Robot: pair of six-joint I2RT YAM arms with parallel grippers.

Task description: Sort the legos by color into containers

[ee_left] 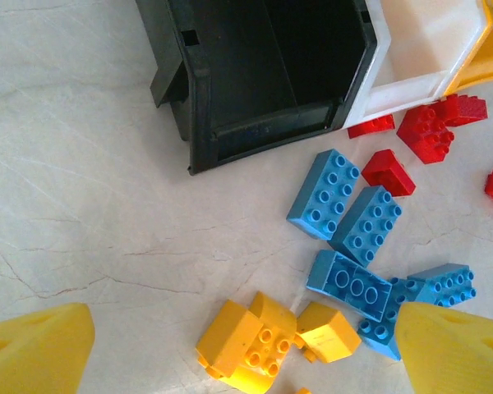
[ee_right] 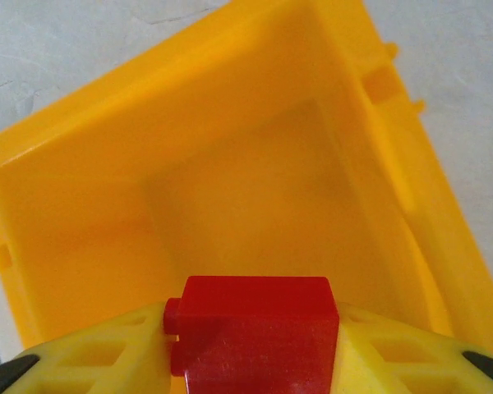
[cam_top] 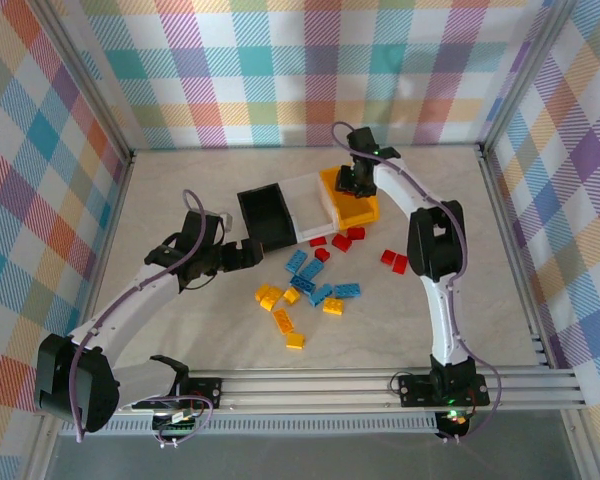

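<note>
The right claw is clamped on a red brick, with a yellow finger pressed against each side of it. Claw and brick hang over the open top of the orange-yellow bin.

That bin is the right-hand one of three joined in a slanting row toward the far edge of the counter, about midway along it. The white bin is in the middle and the black bin is on the left.

The left claw is spread wide and grips nothing. It hovers above the counter just on the near side of the black bin, toward that bin's left corner.

The loose bricks lie around the middle of the counter:
- The loose red bricks lie closest to the bins, just in front of the white and orange-yellow ones. One touches the white bin's near wall.
- Two more red bricks sit together farther right, apart from the rest.
- The blue bricks form a loose cluster on the near side of the red ones, several of them touching.
- The yellow bricks lie nearest the counter's near edge, some of them bunched just beside the blue ones.
</note>
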